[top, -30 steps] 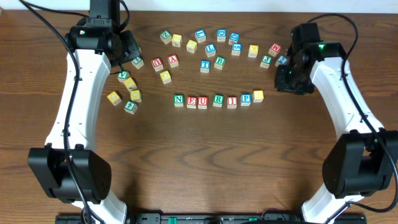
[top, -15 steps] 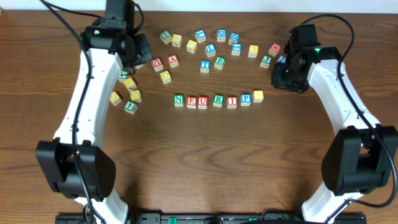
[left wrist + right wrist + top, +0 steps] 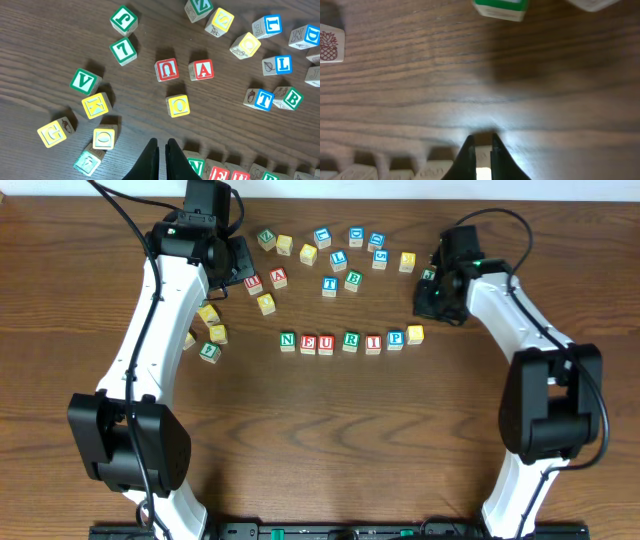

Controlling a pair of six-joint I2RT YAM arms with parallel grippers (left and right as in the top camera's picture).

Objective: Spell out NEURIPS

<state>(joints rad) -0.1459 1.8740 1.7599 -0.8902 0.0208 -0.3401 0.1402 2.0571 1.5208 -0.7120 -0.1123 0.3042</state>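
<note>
The row NEURIPS lies mid-table: green N (image 3: pixel 288 340), red E (image 3: pixel 307 342), red U (image 3: pixel 326 343), green R (image 3: pixel 350 341), red I (image 3: pixel 373 341), blue P (image 3: pixel 395 338) and a plain yellow-topped cube (image 3: pixel 415 334). My left gripper (image 3: pixel 238 268) hangs shut and empty over the back left, and in its wrist view its tips (image 3: pixel 161 142) show just left of the N (image 3: pixel 196 166). My right gripper (image 3: pixel 430 298) is low behind the row's right end, shut on nothing. The yellow cube (image 3: pixel 482 174) shows below, through the slit between the right gripper (image 3: pixel 480 137) fingers.
Several loose letter cubes lie along the back, among them a spare red U (image 3: pixel 166 70), a red A (image 3: pixel 201 69) and a yellow O (image 3: pixel 178 105). More cubes cluster at the left around a green V (image 3: pixel 83 81). A green cube (image 3: pixel 500 7) lies ahead of the right gripper.
The right gripper has closed and drifted left toward the row's right end. The left arm has swung to the right along the back. The row has not moved.
</note>
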